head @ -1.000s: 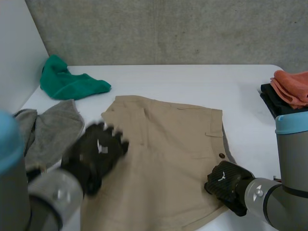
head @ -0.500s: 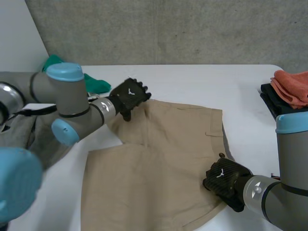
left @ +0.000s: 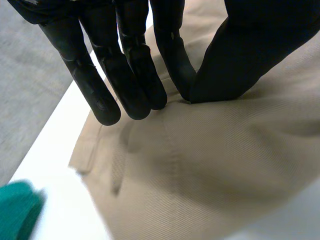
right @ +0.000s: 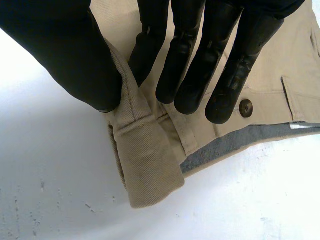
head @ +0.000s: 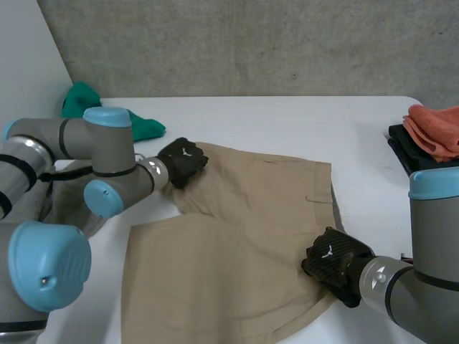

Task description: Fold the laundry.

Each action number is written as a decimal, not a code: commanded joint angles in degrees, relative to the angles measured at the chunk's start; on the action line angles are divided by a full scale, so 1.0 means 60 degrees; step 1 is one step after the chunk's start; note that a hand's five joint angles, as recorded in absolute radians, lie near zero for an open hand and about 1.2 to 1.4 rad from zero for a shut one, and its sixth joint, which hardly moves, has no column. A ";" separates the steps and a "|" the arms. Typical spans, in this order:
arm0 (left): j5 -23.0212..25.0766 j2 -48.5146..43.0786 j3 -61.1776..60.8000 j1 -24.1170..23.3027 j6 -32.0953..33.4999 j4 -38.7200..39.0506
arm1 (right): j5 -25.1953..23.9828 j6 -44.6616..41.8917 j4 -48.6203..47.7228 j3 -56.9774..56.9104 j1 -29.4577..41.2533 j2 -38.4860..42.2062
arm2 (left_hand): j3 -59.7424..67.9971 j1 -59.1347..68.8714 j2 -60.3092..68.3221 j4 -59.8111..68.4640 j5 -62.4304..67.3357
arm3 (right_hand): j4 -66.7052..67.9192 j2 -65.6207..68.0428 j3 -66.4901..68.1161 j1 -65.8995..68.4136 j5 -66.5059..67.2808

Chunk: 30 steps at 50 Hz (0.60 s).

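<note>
Tan shorts (head: 244, 229) lie spread flat across the middle of the white table (head: 287, 122). My left hand (head: 183, 159) is at their far left corner. In the left wrist view, that hand (left: 135, 75) pinches a ridge of the tan shorts (left: 225, 165) between thumb and fingers. My right hand (head: 333, 261) is at the near right edge of the shorts. In the right wrist view, my right hand (right: 190, 60) pinches a folded piece of the waistband (right: 150, 160) against its thumb, next to a brown button (right: 245, 107).
A green cloth (head: 80, 100) lies at the far left, with a grey garment (head: 68, 204) under my left arm. An orange cloth (head: 436, 129) tops a dark stack at the table's right edge. A concrete wall stands behind.
My left arm swung from the near left side to the shorts' far left corner, and its fingers closed on the cloth. The right hand kept its hold and place.
</note>
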 commanded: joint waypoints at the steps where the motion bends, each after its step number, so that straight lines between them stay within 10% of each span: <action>1: -0.1468 0.1394 -0.1778 -0.0013 0.0310 0.0872 | -0.0007 0.0022 -0.0011 0.0041 0.0013 -0.0001 | 0.1986 0.2453 0.1936 0.1917 0.2232 | 0.1947 0.2138 0.2047 0.3333 0.2258; 13: -0.3016 0.2919 -0.5017 -0.0087 0.2492 0.1110 | -0.0007 0.0036 -0.0142 0.0026 0.0013 -0.0001 | 0.1986 0.2453 0.1936 0.1917 0.2232 | 0.1947 0.2138 0.2047 0.3333 0.2258; 30: -0.3973 0.4500 -0.5487 -0.0496 0.1103 0.1197 | -0.0007 0.0051 -0.0201 0.0099 -0.0002 -0.0016 | 0.1986 0.2453 0.1936 0.1917 0.2232 | 0.1947 0.2138 0.2047 0.3333 0.2258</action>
